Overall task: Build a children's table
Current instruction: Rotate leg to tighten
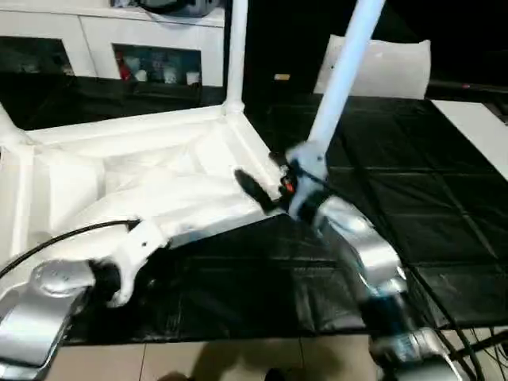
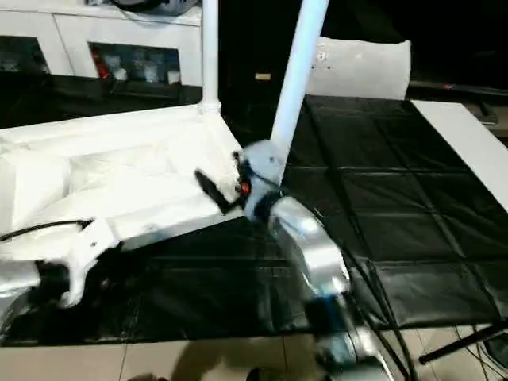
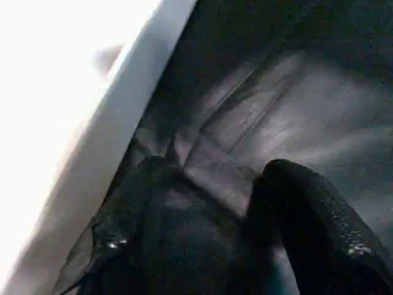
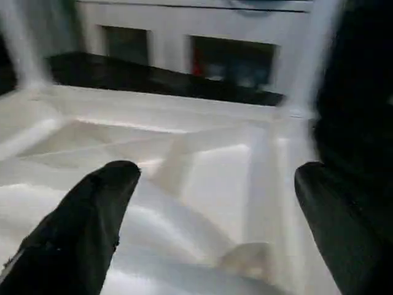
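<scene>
Left eye view: tabletop [image 1: 119,171] inverted on black mat [image 1: 413,198], one leg [image 1: 236,51] upright in its far corner socket.
Right gripper [image 1: 266,190], jaws wide and empty, hovers at the tabletop's near right corner; a second leg [image 1: 341,75] slants up just beside it. Left gripper [image 1: 127,274], part-open and empty, sits by the near edge. Cabinet [image 1: 103,40] and pillow-like slab [image 1: 389,67] stand behind.

No legible text, labels or numbers anywhere.
Small mark on the white pillow-like slab [image 2: 361,67] too blurred to read; items in the cabinet [image 1: 155,63] compartment likewise too small to make out.
</scene>
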### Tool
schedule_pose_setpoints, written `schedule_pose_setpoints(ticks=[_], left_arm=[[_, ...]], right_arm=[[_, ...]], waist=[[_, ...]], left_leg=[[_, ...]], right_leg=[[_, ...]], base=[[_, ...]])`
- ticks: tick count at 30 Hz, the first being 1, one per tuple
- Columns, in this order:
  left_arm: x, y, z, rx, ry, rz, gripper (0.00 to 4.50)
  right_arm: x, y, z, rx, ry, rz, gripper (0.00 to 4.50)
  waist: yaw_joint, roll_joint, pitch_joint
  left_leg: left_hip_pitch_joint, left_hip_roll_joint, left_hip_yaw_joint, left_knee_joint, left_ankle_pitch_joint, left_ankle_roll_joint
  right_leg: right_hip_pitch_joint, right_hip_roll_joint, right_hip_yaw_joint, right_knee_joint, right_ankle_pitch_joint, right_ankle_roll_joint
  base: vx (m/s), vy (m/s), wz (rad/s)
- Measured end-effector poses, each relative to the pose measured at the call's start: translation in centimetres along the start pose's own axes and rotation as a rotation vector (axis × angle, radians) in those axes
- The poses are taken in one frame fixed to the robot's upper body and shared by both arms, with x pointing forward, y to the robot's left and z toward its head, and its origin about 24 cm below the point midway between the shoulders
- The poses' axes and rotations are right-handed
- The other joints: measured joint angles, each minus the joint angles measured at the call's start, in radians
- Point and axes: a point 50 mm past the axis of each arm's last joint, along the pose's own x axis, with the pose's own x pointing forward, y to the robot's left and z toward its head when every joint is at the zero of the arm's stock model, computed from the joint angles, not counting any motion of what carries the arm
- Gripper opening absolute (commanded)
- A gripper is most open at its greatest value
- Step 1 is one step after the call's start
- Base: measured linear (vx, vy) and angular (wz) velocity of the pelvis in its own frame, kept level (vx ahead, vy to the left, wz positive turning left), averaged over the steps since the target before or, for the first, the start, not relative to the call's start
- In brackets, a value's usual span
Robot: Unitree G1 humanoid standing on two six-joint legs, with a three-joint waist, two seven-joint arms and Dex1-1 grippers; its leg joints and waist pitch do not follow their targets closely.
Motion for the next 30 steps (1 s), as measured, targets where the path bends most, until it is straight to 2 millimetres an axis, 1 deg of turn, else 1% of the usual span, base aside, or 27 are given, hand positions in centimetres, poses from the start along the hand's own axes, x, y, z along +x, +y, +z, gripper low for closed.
schedule_pose_setpoints(ticks=[3, 6, 9, 12, 14, 15, 19, 21, 22, 23, 25, 26, 27, 28, 29, 30], left_arm=[[-0.3, 0.2, 0.0, -0.012, 0.016, 0.045, 2.98], [-0.3, 0.3, 0.1, -0.02, 0.013, 0.061, 2.98], [0.0, 0.3, 0.3, -0.035, 0.0, 0.072, 2.98], [0.1, 0.6, 0.6, -0.029, -0.004, 0.097, 2.98], [0.1, 0.9, 0.6, -0.029, 0.0, 0.122, 2.98], [0.1, 1.1, 0.6, -0.029, 0.002, 0.137, 2.98], [0.1, 1.8, 0.6, -0.023, 0.004, 0.193, 2.98], [0.2, 2.2, 0.9, -0.015, -0.01, 0.225, 2.98], [0.2, 2.2, 1.0, -0.012, -0.017, 0.228, 2.98], [0.3, 2.2, 1.1, -0.017, -0.03, 0.235, 2.98], [0.3, 2.2, 1.2, -0.035, -0.052, 0.243, 2.98], [0.3, 2.1, 1.2, -0.047, -0.067, 0.247, 3.18], [0.3, 1.9, 1.3, -0.079, -0.117, 0.255, 3.18], [0.4, 1.4, 1.3, -0.108, -0.167, 0.259, 3.28], [0.5, 0.8, 1.4, -0.143, -0.229, 0.259, 3.28], [0.7, 0.0, 1.4, -0.179, -0.279, 0.245, 3.33]], right_arm=[[1.1, -0.7, 0.4, -0.015, -0.007, -0.088, 4.5], [1.5, -1.5, 0.4, -0.026, -0.001, -0.167, 4.5], [1.6, -3.2, 0.3, -0.023, 0.011, -0.281, 4.5], [1.0, -5.4, 0.3, -0.027, 0.018, -0.376, 4.5], [0.5, -6.7, 0.2, -0.028, 0.018, -0.429, 4.5], [0.0, -7.7, 0.1, -0.037, 0.022, -0.465, 4.5], [-2.0, -11.3, 0.5, -0.053, 0.023, -0.589, 4.5], [-3.0, -12.9, 1.0, -0.068, 0.009, -0.644, 4.5], [-3.4, -13.3, 1.2, -0.076, 0.002, -0.656, 4.5], [-3.7, -13.8, 1.3, -0.084, -0.003, -0.661, 4.5], [-4.1, -14.2, 1.4, -0.09, -0.008, -0.654, 4.5], [-4.0, -14.1, 1.5, -0.09, -0.012, -0.627, 4.5], [-4.0, -13.7, 1.4, -0.087, -0.022, -0.564, 4.5], [-4.0, -13.2, 1.2, -0.089, -0.025, -0.506, 4.5], [-4.0, -12.6, 0.9, -0.089, -0.032, -0.44, 4.5], [-4.0, -11.8, 0.2, -0.075, -0.031, -0.376, 4.5]], waist=[[0.0, 0.0, 0.0], [0.007, 0.0, 0.0], [0.021, -0.002, -0.001], [0.041, -0.002, -0.001], [0.047, -0.002, -0.001], [0.052, -0.002, -0.001], [0.056, 0.001, 0.001], [0.054, 0.002, 0.001], [0.051, 0.002, 0.001], [0.047, 0.002, 0.001], [0.033, 0.002, 0.001], [0.03, 0.003, 0.001], [0.021, 0.003, 0.001], [0.013, 0.004, 0.001], [0.006, 0.004, 0.001], [0.001, 0.004, 0.001]], left_leg=[[0.0, 0.0, 0.0, 0.0, 0.0, 0.0], [0.0, 0.0, 0.0, 0.001, 0.0, 0.0], [-0.001, 0.0, -0.001, 0.002, 0.0, 0.0], [-0.002, -0.001, -0.002, 0.004, 0.0, 0.0], [-0.002, -0.001, -0.002, 0.004, 0.0, 0.0], [-0.003, -0.001, -0.002, 0.005, 0.0, 0.0], [-0.005, -0.001, -0.003, 0.009, 0.0, 0.0], [-0.005, -0.001, -0.003, 0.01, 0.0, 0.0], [-0.005, -0.001, -0.003, 0.01, 0.0, 0.0], [-0.004, -0.001, -0.003, 0.011, 0.0, 0.0], [-0.004, 0.0, -0.004, 0.011, 0.0, 0.0], [-0.005, 0.0, -0.004, 0.011, 0.0, 0.0], [-0.006, 0.0, -0.004, 0.011, 0.0, 0.0], [-0.009, 0.0, -0.004, 0.011, 0.0, 0.0], [-0.008, 0.0, -0.004, 0.011, 0.0, 0.0], [-0.008, 0.001, -0.004, 0.012, 0.0, 0.0]], right_leg=[[0.0, 0.0, 0.0, 0.001, 0.0, -0.001], [0.001, 0.0, 0.0, 0.001, 0.001, -0.001], [0.003, 0.0, 0.001, 0.002, 0.001, -0.001], [0.004, 0.0, 0.001, 0.003, 0.001, -0.001], [0.005, 0.0, 0.001, 0.003, 0.001, -0.001], [0.005, -0.001, 0.001, 0.005, 0.001, -0.001], [0.004, -0.001, 0.0, 0.007, 0.003, -0.004], [0.003, -0.001, 0.0, 0.01, 0.002, -0.003], [0.003, -0.001, 0.0, 0.011, 0.002, -0.003], [0.003, -0.001, 0.0, 0.012, 0.0, 0.0], [0.002, -0.001, 0.0, 0.015, -0.001, 0.002], [0.001, 0.0, 0.0, 0.015, -0.001, 0.002], [0.0, 0.0, 0.0, 0.015, 0.0, 0.001], [0.001, 0.0, 0.0, 0.015, 0.0, 0.001], [0.001, 0.0, 0.0, 0.015, -0.001, 0.001], [0.001, 0.0, 0.0, 0.014, -0.001, 0.001]], base=[[0.0, 0.0, 0.0], [0.0, 0.0, 0.0], [0.0, 0.0, 0.0], [0.0, 0.0, 0.0], [0.0, 0.0, 0.0], [0.0, 0.0, 0.0], [0.0, 0.0, 0.0], [0.0, 0.0, 0.0], [0.0, 0.0, 0.0], [0.0, 0.0, 0.0], [0.0, 0.0, 0.0], [0.0, 0.0, 0.0], [0.0, 0.0, 0.0], [0.0, 0.0, 0.0], [0.0, 0.0, 0.0], [0.0, 0.0, 0.0]])
